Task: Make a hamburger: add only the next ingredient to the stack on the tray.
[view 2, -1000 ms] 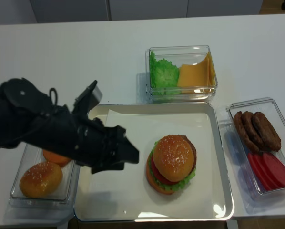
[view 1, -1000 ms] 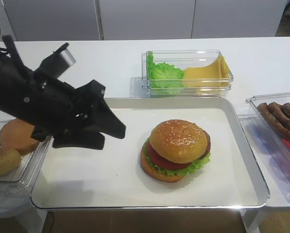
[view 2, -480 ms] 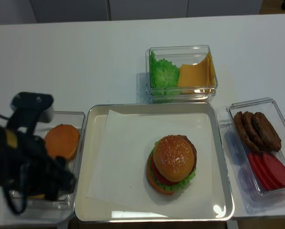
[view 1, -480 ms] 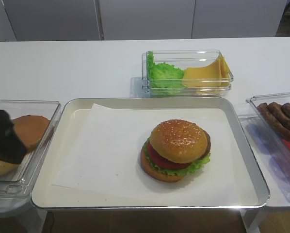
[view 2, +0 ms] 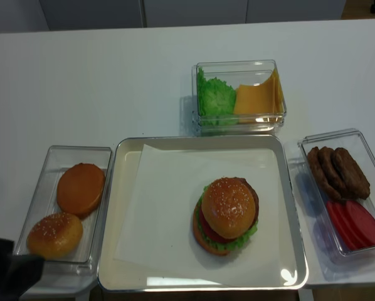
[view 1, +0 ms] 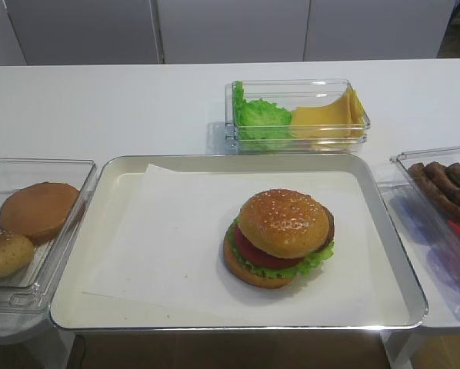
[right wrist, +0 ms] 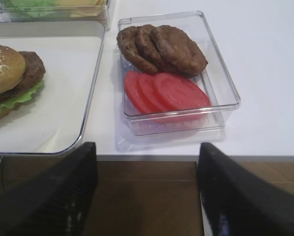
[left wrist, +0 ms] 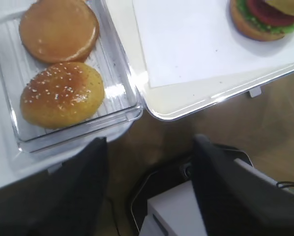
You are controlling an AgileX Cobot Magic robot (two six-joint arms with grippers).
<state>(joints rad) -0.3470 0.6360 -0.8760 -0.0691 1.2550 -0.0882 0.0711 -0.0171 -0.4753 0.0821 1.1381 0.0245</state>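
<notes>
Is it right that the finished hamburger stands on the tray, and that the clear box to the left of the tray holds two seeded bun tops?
Not quite. The hamburger does stand on the tray, but the clear box holds only one seeded bun top; the other piece is a smooth seedless bun half. The left wrist view shows it best.

A silver tray (view 2: 292, 207) lined with white paper (view 2: 156, 213) sits on the white tabletop (view 2: 112, 81). On the paper, right of the tray's middle, stands a hamburger (view 2: 226, 215) topped with a seeded bun. A clear box (view 2: 43, 188) to the left holds a smooth bun half (view 2: 81, 188) and a seeded bun top (view 2: 54, 235). Behind the tray, another box holds lettuce (view 2: 215, 96) and cheese (view 2: 258, 97). To the right, a third box holds patties (view 2: 337, 171) and tomato slices (view 2: 355, 224).
</notes>
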